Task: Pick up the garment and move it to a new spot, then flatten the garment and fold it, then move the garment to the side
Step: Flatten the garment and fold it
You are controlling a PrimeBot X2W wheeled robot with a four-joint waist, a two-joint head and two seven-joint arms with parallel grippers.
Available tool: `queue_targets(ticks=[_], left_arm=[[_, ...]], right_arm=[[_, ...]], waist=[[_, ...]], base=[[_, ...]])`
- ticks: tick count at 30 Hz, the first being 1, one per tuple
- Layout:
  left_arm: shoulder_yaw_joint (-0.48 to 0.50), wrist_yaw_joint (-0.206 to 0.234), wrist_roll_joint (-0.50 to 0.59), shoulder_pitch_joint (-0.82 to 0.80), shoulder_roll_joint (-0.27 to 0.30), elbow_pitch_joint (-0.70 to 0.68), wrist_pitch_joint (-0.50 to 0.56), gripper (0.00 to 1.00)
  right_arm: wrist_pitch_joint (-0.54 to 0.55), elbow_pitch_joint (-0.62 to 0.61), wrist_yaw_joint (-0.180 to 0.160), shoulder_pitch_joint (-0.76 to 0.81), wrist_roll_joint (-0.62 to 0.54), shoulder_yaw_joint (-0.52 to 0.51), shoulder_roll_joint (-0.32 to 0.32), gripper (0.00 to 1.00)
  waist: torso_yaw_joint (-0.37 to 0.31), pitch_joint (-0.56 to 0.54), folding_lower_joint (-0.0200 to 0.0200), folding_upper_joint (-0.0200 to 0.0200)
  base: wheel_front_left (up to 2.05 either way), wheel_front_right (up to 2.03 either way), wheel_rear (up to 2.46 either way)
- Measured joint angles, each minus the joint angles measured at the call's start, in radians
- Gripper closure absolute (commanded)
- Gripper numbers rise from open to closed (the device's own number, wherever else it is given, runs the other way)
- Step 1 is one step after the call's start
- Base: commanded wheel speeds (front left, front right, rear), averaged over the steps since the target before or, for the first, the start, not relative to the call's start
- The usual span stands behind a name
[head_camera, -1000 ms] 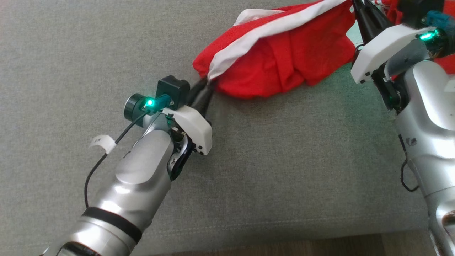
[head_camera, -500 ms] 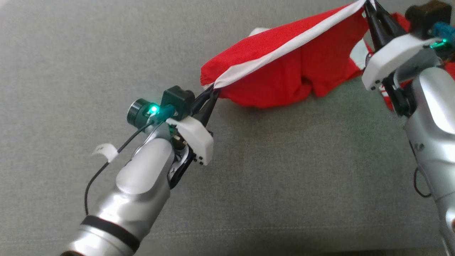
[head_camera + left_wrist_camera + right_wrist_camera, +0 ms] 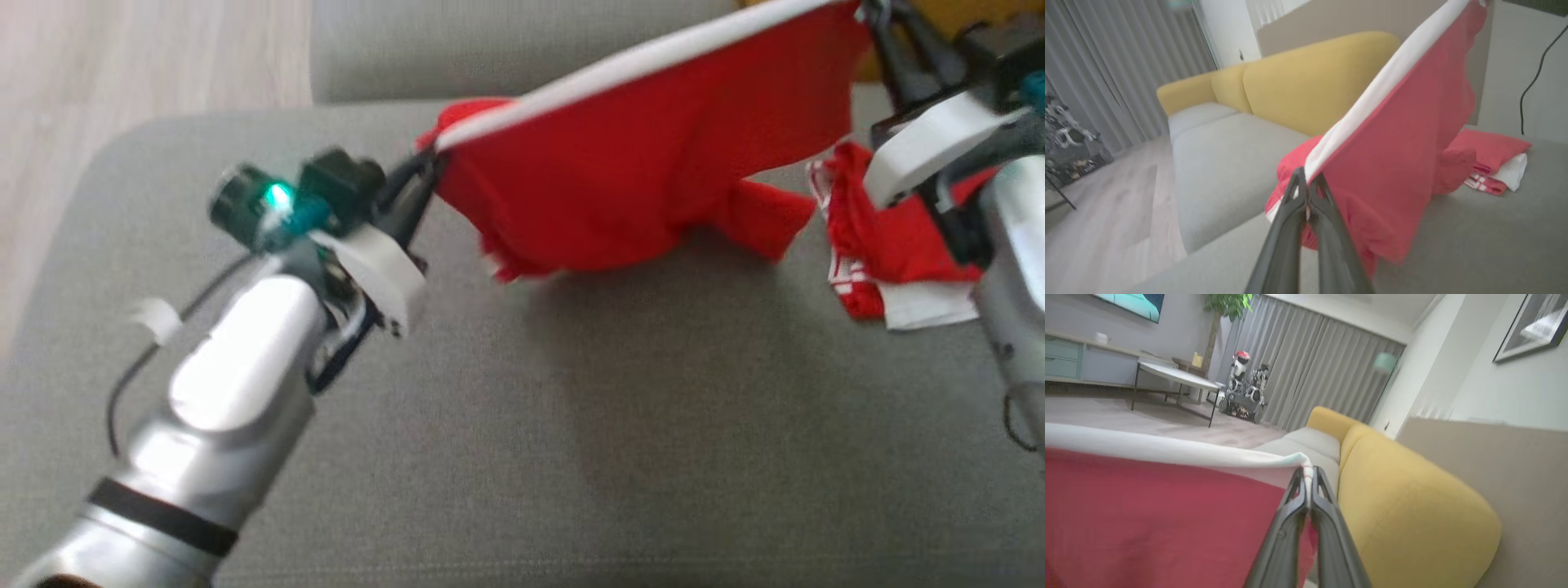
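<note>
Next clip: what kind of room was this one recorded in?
Most likely a living room, or a staged one. There is a sofa with grey seats and a yellow back, floor-length grey curtains, a low table on wood flooring, and a framed picture on the wall.

Head view: motion blur softens all outlines. The upper right corner of the garment (image 3: 637, 180) meets the top edge, together with the tips of the right gripper (image 3: 872, 10). The right arm (image 3: 1012, 237) covers part of a red cloth pile (image 3: 865, 237). Right wrist view: the left and bottom edges cut off the garment.
</note>
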Motion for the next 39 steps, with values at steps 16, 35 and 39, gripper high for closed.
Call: queue_targets(ticks=[16, 35, 39], left_arm=[[0.043, 0.073, -0.072, 0.076, 0.15, -0.457, 0.266, 1.0], [0.138, 0.045, 0.049, -0.629, 0.155, -0.06, 0.206, 1.0], [0.14, 0.078, 0.098, -0.703, 0.114, 0.079, 0.085, 1.0]], right_arm=[[0.307, -0.392, 0.0, 0.183, -0.012, -0.104, -0.103, 1.0], [0.124, -0.046, 0.0, -0.562, -0.006, -0.001, 0.002, 1.0], [-0.004, 0.128, 0.0, -0.624, -0.043, -0.048, 0.089, 1.0]], waist=[[-0.008, -0.091, 0.0, 0.0], [-0.033, 0.256, 0.0002, 0.0], [-0.037, 0.327, 0.0003, -0.0001]], base=[[0.0, 0.0, 0.0], [0.0, 0.0, 0.0], [0.0, 0.0, 0.0]])
